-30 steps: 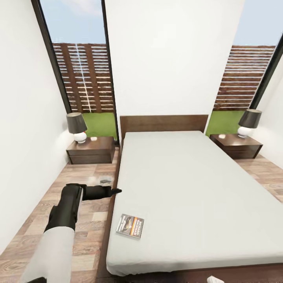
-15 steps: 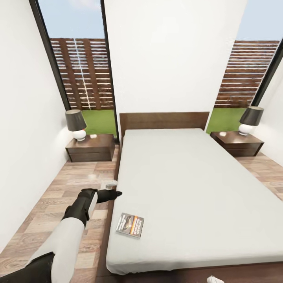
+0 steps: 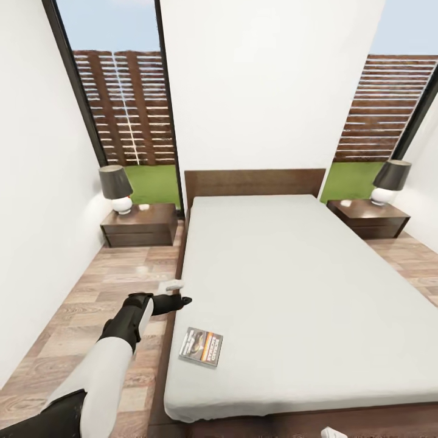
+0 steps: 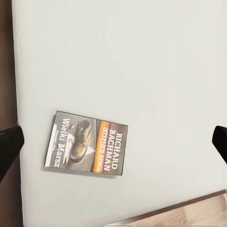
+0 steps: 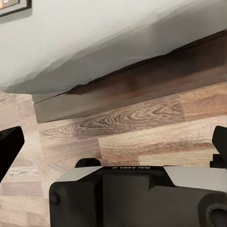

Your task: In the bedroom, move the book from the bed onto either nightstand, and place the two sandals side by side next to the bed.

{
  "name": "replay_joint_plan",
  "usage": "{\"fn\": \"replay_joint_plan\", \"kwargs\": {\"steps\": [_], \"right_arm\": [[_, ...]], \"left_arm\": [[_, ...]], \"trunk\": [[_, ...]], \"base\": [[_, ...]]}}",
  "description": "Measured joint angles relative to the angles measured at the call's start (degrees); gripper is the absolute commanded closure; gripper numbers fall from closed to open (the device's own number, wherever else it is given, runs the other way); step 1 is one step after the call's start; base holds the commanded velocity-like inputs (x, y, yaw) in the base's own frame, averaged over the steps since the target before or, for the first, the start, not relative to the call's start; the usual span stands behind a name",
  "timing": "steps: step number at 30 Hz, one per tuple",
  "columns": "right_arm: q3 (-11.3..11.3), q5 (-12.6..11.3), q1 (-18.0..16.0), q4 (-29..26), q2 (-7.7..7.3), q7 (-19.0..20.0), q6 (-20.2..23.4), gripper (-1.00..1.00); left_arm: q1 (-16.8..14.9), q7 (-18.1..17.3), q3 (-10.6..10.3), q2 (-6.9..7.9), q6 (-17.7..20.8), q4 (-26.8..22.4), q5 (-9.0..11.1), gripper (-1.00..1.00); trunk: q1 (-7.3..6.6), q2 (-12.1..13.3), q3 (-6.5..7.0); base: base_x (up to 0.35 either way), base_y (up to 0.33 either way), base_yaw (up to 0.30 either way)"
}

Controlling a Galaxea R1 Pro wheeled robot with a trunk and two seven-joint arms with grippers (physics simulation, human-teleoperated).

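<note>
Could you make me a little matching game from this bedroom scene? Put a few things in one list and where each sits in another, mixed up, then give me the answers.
Things:
1. book
2. left tool
3. lamp
4. headboard

Places:
A. standing on the nightstand by the left window
B. upright against the white wall, at the far end of the bed
C. lying flat on the grey mattress, close to its near left corner
D. held in the air at the bed's left edge, just beyond the book

Pairs: 1-C, 2-D, 3-A, 4-B
</note>
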Motion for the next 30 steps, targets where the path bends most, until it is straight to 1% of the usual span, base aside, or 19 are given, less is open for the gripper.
{"fn": "replay_joint_plan", "kwargs": {"steps": [2, 6, 10, 17, 30], "right_arm": [[0.0, 0.0, 0.0, 0.0, 0.00, 0.0, 0.0, -1.00], [0.0, 0.0, 0.0, 0.0, 0.06, -0.1, 0.0, -1.00], [-0.1, 0.0, 0.0, 0.0, 0.00, -0.1, 0.0, -1.00], [0.0, 0.0, 0.0, 0.0, 0.00, -0.1, 0.0, -1.00], [-0.1, 0.0, 0.0, 0.0, -0.04, -0.2, 0.0, -1.00]], "left_arm": [[0.0, -0.5, 0.2, 0.18, 0.1, 0.1, 0.2, -1.00], [0.0, -3.3, 0.2, 0.30, 0.1, 0.2, 0.7, -1.00], [0.1, -4.1, 0.3, 0.31, 0.1, 0.3, 0.8, -1.00], [0.1, -4.2, 0.1, 0.04, 0.1, 0.3, 0.8, -1.00], [0.1, -4.2, 0.1, 0.09, 0.0, 0.3, 0.8, -1.00]], "trunk": [[0.00, 0.0, -0.18], [0.00, 0.0, -0.54], [0.00, 0.0, -0.90], [0.00, 0.0, -1.53], [0.00, 0.0, -2.70]], "base": [[0.000, 0.000, 0.000], [0.000, 0.000, 0.000], [0.000, 0.000, 0.000], [0.000, 0.000, 0.000], [0.000, 0.000, 0.000]]}}
